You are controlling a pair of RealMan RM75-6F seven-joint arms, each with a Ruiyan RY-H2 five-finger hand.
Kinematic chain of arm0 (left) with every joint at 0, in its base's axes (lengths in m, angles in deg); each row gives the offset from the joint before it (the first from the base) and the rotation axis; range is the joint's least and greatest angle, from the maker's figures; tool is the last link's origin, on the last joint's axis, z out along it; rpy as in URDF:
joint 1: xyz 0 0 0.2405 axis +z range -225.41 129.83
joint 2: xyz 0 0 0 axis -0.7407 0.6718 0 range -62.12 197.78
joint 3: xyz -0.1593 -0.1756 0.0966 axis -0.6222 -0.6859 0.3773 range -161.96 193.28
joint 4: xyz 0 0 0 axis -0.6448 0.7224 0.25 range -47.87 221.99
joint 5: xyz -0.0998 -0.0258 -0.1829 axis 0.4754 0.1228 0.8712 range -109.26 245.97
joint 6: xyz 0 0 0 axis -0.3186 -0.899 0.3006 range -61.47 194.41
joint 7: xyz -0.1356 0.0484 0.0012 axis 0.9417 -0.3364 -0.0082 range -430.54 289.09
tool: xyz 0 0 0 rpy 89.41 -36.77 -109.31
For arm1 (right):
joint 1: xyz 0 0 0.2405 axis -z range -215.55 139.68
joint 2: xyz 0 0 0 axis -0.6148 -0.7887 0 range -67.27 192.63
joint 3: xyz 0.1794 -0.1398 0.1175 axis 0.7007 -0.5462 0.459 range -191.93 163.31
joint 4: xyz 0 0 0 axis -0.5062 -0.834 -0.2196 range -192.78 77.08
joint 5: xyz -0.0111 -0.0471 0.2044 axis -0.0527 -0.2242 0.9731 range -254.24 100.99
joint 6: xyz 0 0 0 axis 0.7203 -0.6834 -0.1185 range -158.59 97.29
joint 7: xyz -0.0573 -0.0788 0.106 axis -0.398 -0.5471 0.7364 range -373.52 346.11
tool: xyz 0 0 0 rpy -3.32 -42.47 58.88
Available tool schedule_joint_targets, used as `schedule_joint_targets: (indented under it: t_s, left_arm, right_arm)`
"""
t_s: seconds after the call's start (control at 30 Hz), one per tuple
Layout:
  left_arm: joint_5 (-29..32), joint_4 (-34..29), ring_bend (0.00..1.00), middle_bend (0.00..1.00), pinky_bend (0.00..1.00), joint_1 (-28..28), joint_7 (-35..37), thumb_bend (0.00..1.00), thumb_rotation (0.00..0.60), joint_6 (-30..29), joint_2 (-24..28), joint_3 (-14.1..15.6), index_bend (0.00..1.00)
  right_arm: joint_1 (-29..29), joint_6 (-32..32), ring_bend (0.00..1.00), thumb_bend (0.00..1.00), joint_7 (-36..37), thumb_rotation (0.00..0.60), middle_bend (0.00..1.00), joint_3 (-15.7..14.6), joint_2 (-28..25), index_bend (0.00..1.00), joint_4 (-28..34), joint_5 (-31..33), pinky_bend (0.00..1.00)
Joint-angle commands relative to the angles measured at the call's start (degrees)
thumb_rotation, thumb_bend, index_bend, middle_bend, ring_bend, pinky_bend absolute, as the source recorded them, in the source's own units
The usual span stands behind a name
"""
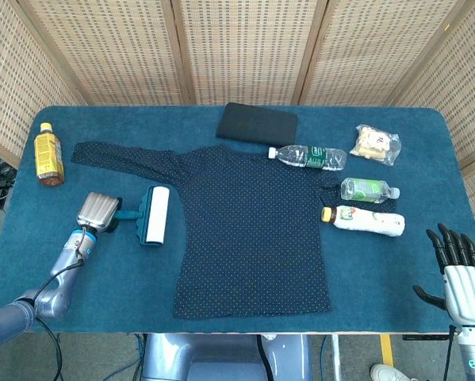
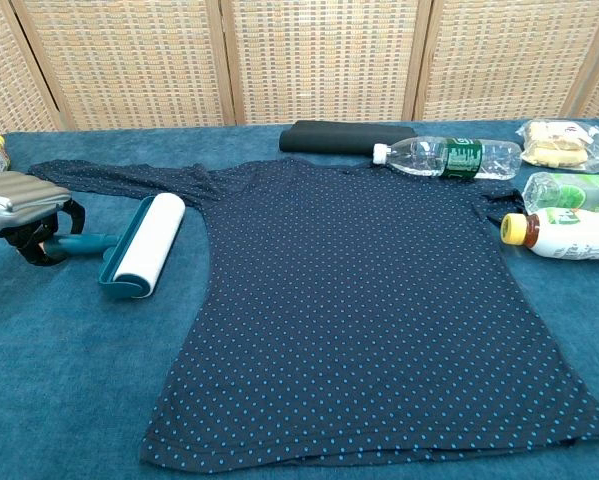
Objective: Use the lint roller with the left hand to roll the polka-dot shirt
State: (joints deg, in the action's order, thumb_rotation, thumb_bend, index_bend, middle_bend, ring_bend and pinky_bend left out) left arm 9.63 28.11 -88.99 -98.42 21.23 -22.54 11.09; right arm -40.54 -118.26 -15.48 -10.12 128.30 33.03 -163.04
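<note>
The dark polka-dot shirt [image 1: 253,230] [image 2: 359,300] lies flat in the middle of the blue table, one sleeve stretched toward the far left. Just left of its body lies the lint roller [image 1: 155,214] [image 2: 147,243], a white roll in a teal frame with its handle pointing left. My left hand [image 1: 97,211] [image 2: 24,205] sits over the end of that handle, its dark fingers curled around it. My right hand [image 1: 463,278] hangs off the table's near right corner, fingers spread and holding nothing; the chest view does not show it.
An amber tea bottle [image 1: 48,155] stands at the far left. A black pouch [image 1: 258,123] lies behind the shirt. To the right are a water bottle [image 1: 308,156], a snack bag [image 1: 377,144], a green-label bottle [image 1: 368,189] and a white yellow-capped bottle [image 1: 364,220].
</note>
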Motion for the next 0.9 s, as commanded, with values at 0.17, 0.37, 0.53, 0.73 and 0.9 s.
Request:
schedule_joint_targets:
  t_s: [0.17, 0.37, 0.53, 0.73, 0.9]
  left_arm:
    - [-0.5, -8.38, 0.65, 0.82, 0.63, -0.74, -2.88, 0.72, 0.6, -1.44, 6.19, -0.65, 0.86]
    - [4.73, -16.99, 0.65, 0.82, 0.63, -3.37, -10.84, 0.72, 0.6, -0.22, 12.05, -1.07, 0.87]
    - [15.42, -25.16, 0.65, 0.82, 0.63, -7.32, -19.75, 0.72, 0.6, 1.06, 16.78, -0.44, 0.88]
    - [26.91, -31.34, 0.65, 0.82, 0.63, -13.19, -28.67, 0.72, 0.6, -1.39, 18.58, 1.23, 0.88]
    - [34.5, -33.26, 0.65, 0.82, 0.63, -18.57, -34.37, 0.72, 0.6, -4.08, 16.81, 2.36, 0.88]
  right_arm:
    - [0.06, -0.22, 0.0, 0.08, 0.07, 0.6, 0.0, -0.2, -0.26, 0.0, 0.49, -0.55, 0.0]
    - [0.19, -0.6, 0.0, 0.08, 0.5, 0.6, 0.0, -0.17, -0.59, 0.0, 0.91, -0.79, 0.0]
    - [0.23, -0.61, 0.0, 0.08, 1.11, 0.6, 0.0, -0.2, -0.98, 0.01, 1.23, -0.89, 0.0]
    - [0.22, -0.51, 0.0, 0.08, 1.96, 0.6, 0.0, -0.19, -1.25, 0.01, 1.32, -0.88, 0.0]
    - [0.14, 0.07, 0.0, 0.08, 3.33, 0.6, 0.0, -0.02, -1.49, 0.01, 0.99, -0.15, 0.0]
